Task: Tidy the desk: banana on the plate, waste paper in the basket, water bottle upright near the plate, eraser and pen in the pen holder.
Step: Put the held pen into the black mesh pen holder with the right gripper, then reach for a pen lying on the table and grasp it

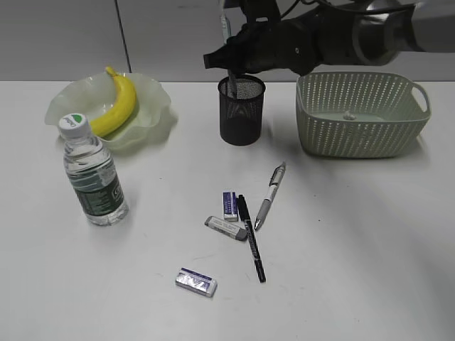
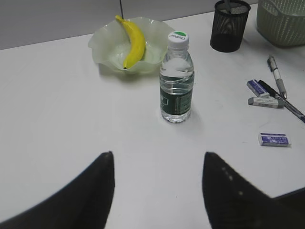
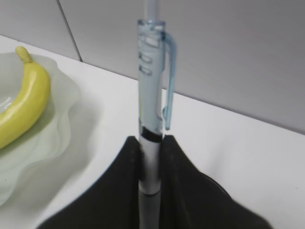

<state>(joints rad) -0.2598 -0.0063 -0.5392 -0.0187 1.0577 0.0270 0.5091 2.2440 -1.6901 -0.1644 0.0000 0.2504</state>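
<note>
Two end effectors: right end effector point(image 3: 150, 152) clenched on a clear-blue clip pen point(image 3: 151, 95) over the pen holder point(image 1: 242, 110); left end effector point(image 2: 157, 186) released, above bare bench point(image 2: 57, 119).

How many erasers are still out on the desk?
3: one eraser beside the black pen's top, a grey eraser just below it, and one nearest the camera. The pen holder may hide more.

place: lab-like test desk | evidence: bare white desk point(image 1: 370, 249), grey wall panels point(image 1: 64, 35)
</note>
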